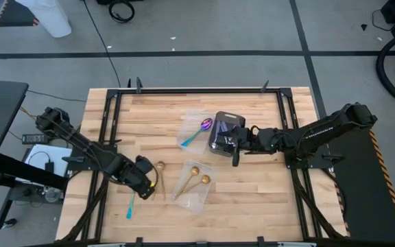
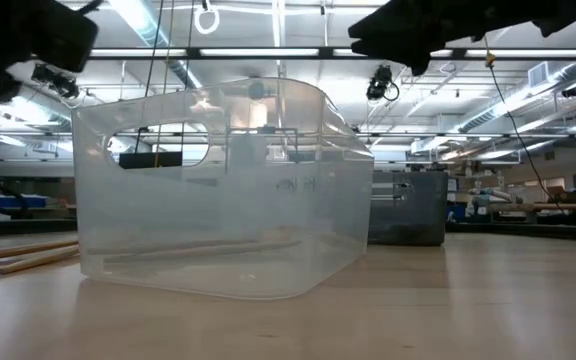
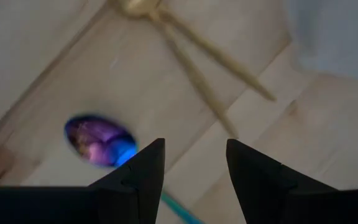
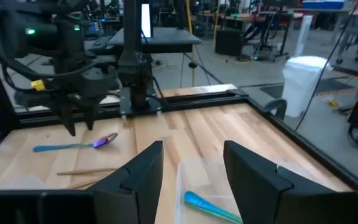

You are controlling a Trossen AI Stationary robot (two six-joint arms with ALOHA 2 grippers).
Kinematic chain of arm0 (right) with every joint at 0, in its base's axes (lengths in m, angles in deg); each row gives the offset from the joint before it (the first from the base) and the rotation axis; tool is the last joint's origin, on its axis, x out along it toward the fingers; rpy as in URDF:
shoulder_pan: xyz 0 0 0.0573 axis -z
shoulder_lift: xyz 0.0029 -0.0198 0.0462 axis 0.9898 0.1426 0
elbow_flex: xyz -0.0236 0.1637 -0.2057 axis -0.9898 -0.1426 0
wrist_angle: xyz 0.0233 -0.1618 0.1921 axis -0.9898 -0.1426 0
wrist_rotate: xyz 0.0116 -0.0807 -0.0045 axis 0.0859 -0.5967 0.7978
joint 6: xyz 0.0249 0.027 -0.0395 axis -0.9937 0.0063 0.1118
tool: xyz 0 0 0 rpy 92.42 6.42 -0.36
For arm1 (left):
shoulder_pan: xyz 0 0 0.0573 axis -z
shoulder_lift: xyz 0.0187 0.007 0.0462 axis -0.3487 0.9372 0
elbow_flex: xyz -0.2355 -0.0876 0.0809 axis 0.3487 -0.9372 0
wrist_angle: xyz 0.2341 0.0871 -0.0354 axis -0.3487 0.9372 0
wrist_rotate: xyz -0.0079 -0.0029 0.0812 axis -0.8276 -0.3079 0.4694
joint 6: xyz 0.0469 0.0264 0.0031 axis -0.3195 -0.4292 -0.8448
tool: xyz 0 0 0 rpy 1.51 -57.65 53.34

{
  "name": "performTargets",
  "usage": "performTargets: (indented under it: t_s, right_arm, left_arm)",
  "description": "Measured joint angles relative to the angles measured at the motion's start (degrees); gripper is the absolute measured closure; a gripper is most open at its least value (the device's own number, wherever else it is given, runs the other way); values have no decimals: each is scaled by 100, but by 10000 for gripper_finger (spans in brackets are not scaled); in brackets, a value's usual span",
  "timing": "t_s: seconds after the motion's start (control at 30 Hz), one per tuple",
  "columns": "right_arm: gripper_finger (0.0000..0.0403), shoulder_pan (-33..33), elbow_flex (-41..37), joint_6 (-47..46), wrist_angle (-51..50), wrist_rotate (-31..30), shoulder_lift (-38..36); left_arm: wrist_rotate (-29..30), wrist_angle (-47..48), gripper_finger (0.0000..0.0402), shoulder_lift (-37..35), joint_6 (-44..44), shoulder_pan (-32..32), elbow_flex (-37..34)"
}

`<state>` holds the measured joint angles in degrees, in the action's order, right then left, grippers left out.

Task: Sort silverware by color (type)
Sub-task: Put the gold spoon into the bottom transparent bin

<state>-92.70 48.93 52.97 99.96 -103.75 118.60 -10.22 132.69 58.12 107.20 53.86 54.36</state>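
The left gripper (image 3: 194,165), fingers parted, hovers over an iridescent purple-blue spoon with a teal handle (image 3: 98,142): light, stiff, slippery; best pinched across its slim handle.

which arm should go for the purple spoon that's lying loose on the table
Left, most likely. The left gripper hovers open right over the loose purple spoon, whose teal handle runs between its fingers. The right gripper is across the table by the dark grey tray.
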Motion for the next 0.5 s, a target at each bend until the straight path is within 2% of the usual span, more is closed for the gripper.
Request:
performTargets:
  t_s: [0.27,0.5]
  right_arm:
    - [224,17,0,160,301,-1,0]
    - [224,59,0,160,293,-1,0]
  left_arm:
    - [5,230,221,102,1235,733,-45]
    - [-97,-136,221,528,1393,866,-57]
